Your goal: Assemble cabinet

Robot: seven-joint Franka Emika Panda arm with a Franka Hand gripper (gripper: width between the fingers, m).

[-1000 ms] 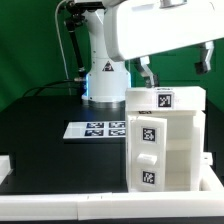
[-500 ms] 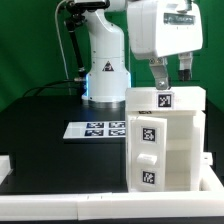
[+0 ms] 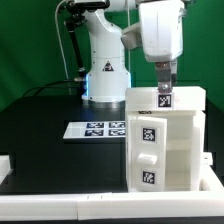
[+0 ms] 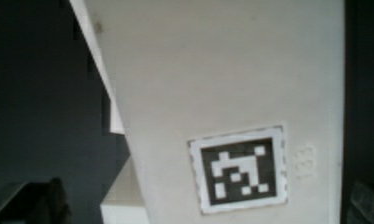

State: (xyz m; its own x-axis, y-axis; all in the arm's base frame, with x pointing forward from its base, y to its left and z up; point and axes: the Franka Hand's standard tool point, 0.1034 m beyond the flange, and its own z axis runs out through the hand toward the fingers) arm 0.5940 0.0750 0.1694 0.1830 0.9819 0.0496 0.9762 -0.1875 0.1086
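Note:
The cabinet (image 3: pixel 165 140) is a white boxy body with marker tags, standing upright at the exterior view's right on the black table. Its flat top panel (image 3: pixel 166 98) carries a tag. My gripper (image 3: pixel 163 84) hangs straight down over that top panel, with its fingertips just above or at the tag. I see the fingers face-on there. In the wrist view the tagged white panel (image 4: pixel 202 90) fills the picture. One dark finger (image 4: pixel 42 198) shows at one edge and dark at the opposite edge, so the jaws stand wide apart with the panel between them. They hold nothing.
The marker board (image 3: pixel 95 129) lies flat on the black table beside the cabinet. The arm's white base (image 3: pixel 103 75) stands behind it. A white ledge (image 3: pixel 40 205) runs along the table's front edge.
The hand has swung toward the exterior view's left, turned about its axis and come down over the cabinet's top panel. The cabinet has not moved.

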